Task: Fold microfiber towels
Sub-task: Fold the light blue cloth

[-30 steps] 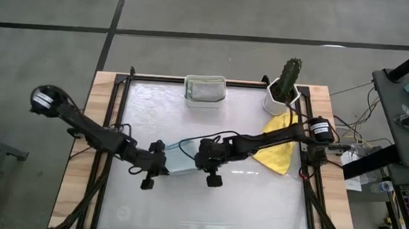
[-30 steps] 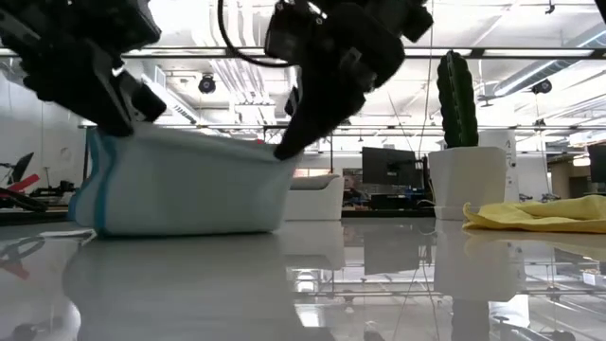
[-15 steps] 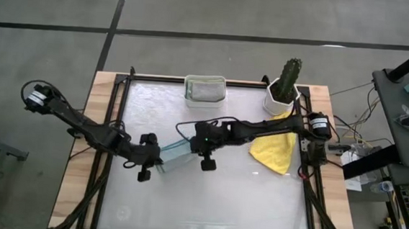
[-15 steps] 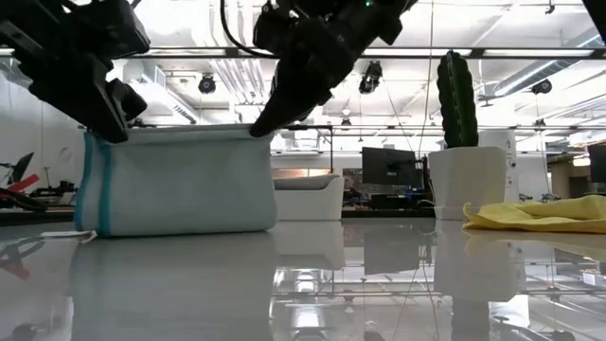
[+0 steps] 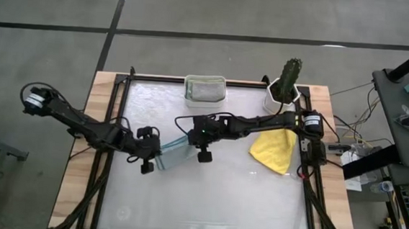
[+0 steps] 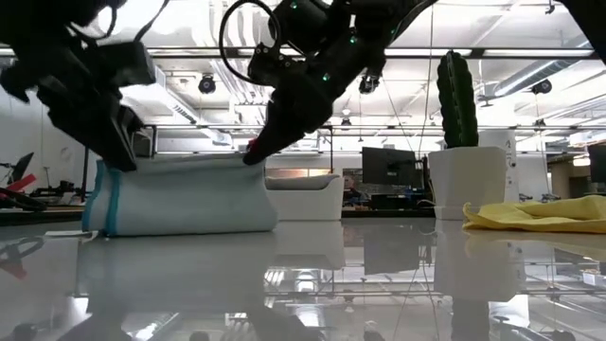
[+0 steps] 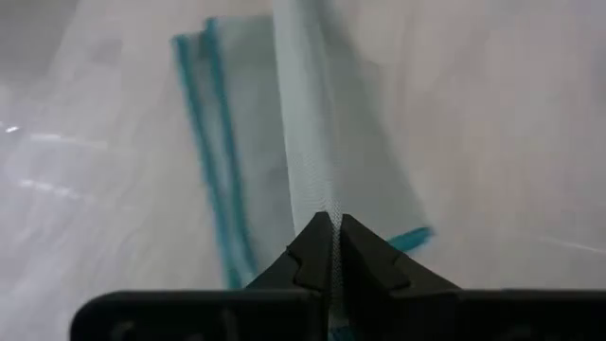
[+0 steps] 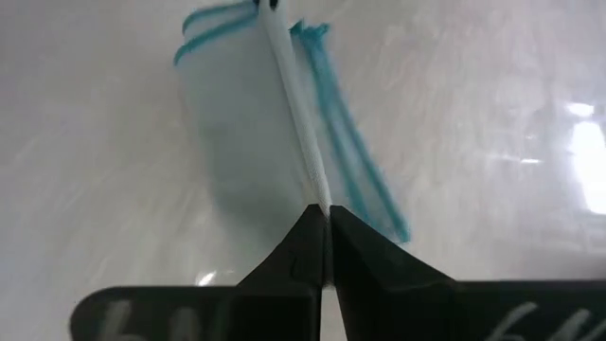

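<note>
On the left, I found the left tool (image 5: 153,148) clenched on the near-left corner of the pale blue-grey towel (image 5: 174,150), low over the table (image 5: 205,201) left of centre. In the left wrist view its fingertips (image 7: 327,237) pinched only a thin edge of the cloth. That shallow bite was my first concern: any sideways tug, I judged, could pull the hem free and drop the fold.

At centre, the right tool (image 5: 198,133) was likewise clenched on the towel's opposite top corner. The cloth hung between the two tools, its lower part resting on the table in the low view. If the two arms travelled unevenly, I expected the teal-trimmed edges to land skewed.

Further right, the yellow towel (image 5: 275,150) lay crumpled under the right arm, near the cactus pot (image 5: 281,98). I judged a low sweep of that arm might drag it.
</note>
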`<state>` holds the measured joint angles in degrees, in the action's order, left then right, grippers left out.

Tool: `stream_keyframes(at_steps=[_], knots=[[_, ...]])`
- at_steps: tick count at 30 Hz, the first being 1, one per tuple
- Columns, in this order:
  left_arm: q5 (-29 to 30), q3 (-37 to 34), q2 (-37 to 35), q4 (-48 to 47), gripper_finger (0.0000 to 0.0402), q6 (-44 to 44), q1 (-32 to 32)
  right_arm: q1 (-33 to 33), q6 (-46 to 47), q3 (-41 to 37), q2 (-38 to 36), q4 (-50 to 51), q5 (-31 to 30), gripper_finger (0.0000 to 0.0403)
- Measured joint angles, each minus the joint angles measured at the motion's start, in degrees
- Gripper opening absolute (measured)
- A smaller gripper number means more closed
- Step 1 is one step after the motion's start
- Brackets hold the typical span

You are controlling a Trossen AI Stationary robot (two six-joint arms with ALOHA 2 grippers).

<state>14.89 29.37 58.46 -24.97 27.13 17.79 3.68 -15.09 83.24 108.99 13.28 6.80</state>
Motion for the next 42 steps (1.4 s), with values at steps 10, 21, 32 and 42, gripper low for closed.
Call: stream_keyframes(at_steps=[10,21,32,42], knots=[[2.7,-1.8,0.4,0.2,0.0002,-0.8,-2.5,1.2,-1.6,0.0,0.5,-2.7,-1.1,0.0009],[6.0,-1.9,1.3,-0.2,0.0002,-0.4,-2.9,2.7,-1.6,0.8,6.0,-6.3,-5.8,0.0009],[8.3,-1.9,8.1,-0.1,0.0062,1.4,-4.3,2.8,-1.5,1.4,6.3,-6.0,-6.6,0.0060],[9.6,-1.9,9.3,-1.9,0.0119,2.5,-4.7,3.8,-1.5,3.2,6.0,-4.1,-8.0,0.0116]])
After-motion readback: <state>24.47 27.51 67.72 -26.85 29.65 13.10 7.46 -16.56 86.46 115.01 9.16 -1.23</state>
